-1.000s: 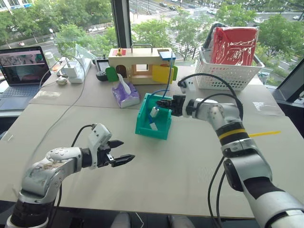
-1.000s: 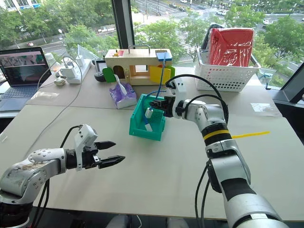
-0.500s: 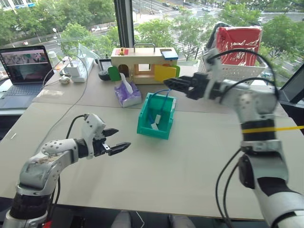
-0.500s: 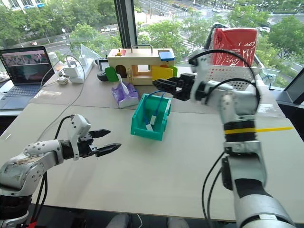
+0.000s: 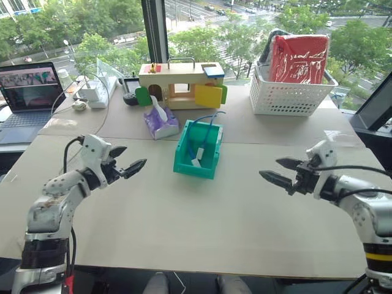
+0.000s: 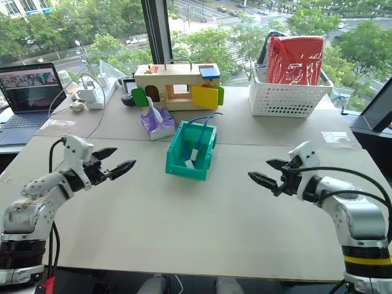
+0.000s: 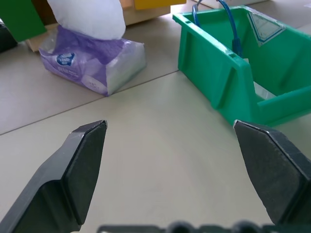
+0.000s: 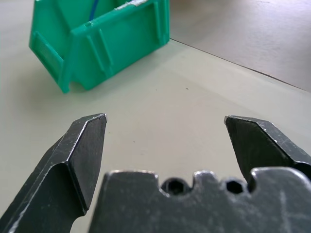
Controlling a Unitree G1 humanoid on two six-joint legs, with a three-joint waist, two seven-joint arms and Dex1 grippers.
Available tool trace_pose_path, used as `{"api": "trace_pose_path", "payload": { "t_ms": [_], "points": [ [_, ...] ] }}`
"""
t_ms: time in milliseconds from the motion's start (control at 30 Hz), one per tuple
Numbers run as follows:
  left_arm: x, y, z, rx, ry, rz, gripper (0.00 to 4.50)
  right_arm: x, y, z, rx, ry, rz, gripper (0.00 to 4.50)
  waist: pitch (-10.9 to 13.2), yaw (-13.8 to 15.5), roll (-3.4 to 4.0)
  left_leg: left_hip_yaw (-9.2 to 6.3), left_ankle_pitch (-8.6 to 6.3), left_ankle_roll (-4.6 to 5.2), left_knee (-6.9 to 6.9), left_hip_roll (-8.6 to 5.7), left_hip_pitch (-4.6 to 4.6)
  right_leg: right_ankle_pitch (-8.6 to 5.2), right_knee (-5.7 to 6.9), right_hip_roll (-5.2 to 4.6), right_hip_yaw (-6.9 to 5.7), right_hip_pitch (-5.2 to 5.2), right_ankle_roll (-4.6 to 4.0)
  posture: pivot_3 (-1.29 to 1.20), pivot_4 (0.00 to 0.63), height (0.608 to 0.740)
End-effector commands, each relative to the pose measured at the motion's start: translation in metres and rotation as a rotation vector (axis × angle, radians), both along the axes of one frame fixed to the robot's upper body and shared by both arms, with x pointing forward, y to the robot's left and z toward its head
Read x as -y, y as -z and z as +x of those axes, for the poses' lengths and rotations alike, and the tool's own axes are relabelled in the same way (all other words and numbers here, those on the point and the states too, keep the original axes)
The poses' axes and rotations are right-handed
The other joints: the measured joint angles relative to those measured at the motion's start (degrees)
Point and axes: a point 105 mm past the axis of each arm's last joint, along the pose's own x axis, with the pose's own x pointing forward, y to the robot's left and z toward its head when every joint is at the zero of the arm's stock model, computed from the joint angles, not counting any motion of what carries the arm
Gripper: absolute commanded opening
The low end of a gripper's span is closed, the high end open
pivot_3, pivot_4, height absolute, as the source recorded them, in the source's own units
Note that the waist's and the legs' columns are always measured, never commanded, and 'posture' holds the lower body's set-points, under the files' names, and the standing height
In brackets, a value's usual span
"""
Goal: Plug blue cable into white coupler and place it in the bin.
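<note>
The teal-green bin (image 5: 184, 160) stands mid-table. The blue cable (image 5: 208, 120) loops over its back rim and runs down inside to the small white coupler (image 5: 196, 162) on the bin's floor. Whether the plug sits in the coupler I cannot tell. My left gripper (image 5: 135, 154) hovers open to the left of the bin, pointing at it, nothing between its fingers. My right gripper (image 5: 269, 167) hovers open to the right of the bin, well apart from it and empty. The left wrist view shows the bin (image 7: 228, 77) with the cable (image 7: 234, 34); the right wrist view shows the bin (image 8: 97, 46) beyond the open fingers.
A purple tissue pack (image 5: 160, 122) lies just behind and left of the bin. A wooden toy house (image 5: 180, 82) and a white lattice basket (image 5: 288, 95) holding a red bag stand at the back. A laptop (image 5: 27, 92) and a power strip (image 5: 92, 92) with cords sit far left.
My right gripper opened at the bin, leaving the cable and coupler inside, then swung away to the right, down and nearer. My left gripper moved left and a little farther out.
</note>
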Motion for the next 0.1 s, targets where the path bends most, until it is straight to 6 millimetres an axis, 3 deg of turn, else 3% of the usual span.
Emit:
{"api": "trace_pose_path", "payload": {
  "t_ms": [33,100],
  "points": [
    [0.0048,-0.0130,0.0063,0.058,0.020,0.030,4.50,0.0024,-0.0046,-0.0014,0.069,0.067,-0.013,4.48,0.02,0.11,-0.03,0.00,0.00,0.00,-0.01,0.00,0.03,0.00,0.00,0.00,0.00,0.02,0.01,0.00,0.150,0.734],
    [0.0085,-0.0127,0.0070,0.049,0.041,0.016,4.50,0.0073,-0.0026,-0.0009,0.063,0.106,-0.013,4.48,0.02,0.12,-0.04,-0.01,0.01,-0.01,0.00,-0.01,0.04,-0.02,0.01,0.00,0.01,0.05,0.04,0.00,0.150,0.734]
  ]
}}
